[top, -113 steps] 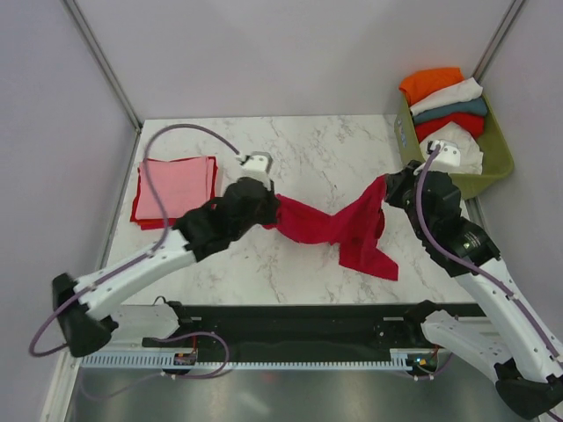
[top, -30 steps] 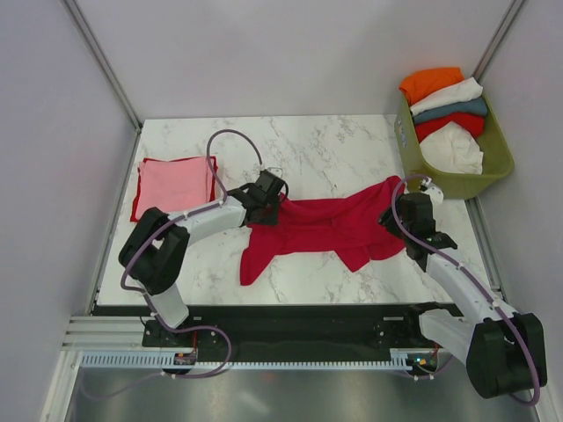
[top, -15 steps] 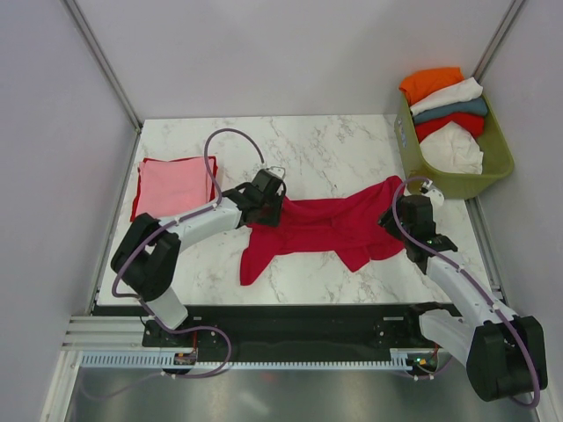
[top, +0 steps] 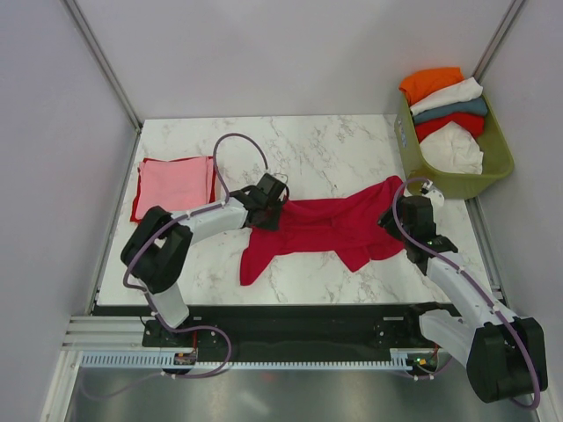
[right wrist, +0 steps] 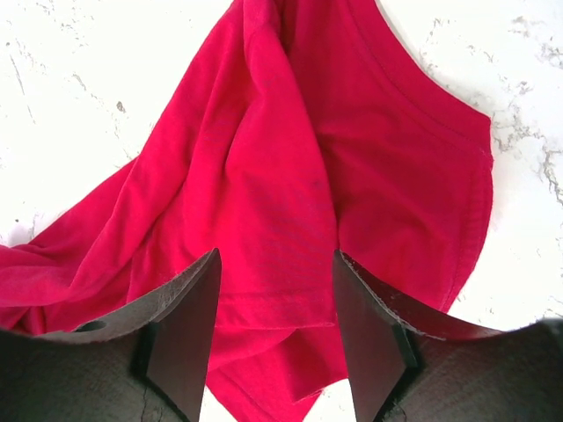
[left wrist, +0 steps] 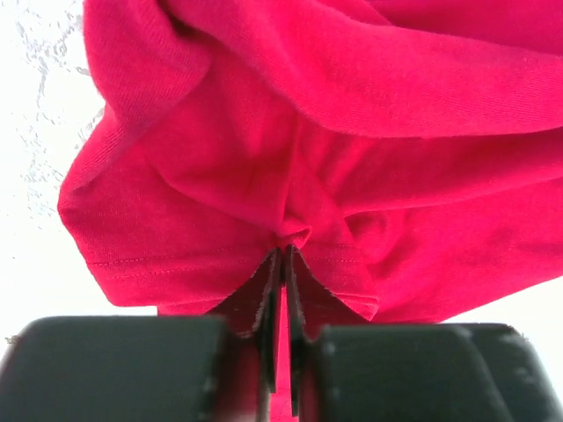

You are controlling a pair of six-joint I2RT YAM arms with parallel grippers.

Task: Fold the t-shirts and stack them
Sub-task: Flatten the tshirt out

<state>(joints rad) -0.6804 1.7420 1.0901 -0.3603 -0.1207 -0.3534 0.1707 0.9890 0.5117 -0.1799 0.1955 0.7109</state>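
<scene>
The crimson t-shirt (top: pixel 321 227) lies spread and rumpled across the middle of the marble table (top: pixel 325 158). My left gripper (top: pixel 264 213) is at its left end. In the left wrist view the left gripper (left wrist: pixel 283 264) is shut on a small pinch of the crimson cloth (left wrist: pixel 308 132) near a hem. My right gripper (top: pixel 393 223) hangs over the shirt's right end. In the right wrist view the right gripper (right wrist: pixel 274 264) stands open, its fingers (right wrist: pixel 189 308) astride the crimson cloth (right wrist: pixel 290 176) without gripping it. A folded pink t-shirt (top: pixel 174 185) lies at the left, on a red one.
An olive-green basket (top: pixel 461 184) stands at the back right corner. It holds orange (top: pixel 429 83), white (top: pixel 450 94), teal (top: pixel 454 110) and red shirts, with another white one (top: pixel 457 148) in front. Grey walls close in the table on three sides.
The crimson shirt, earlier held up between both arms, now lies on the table. In the last second the left gripper opened a little, then shut on the shirt's left edge.
</scene>
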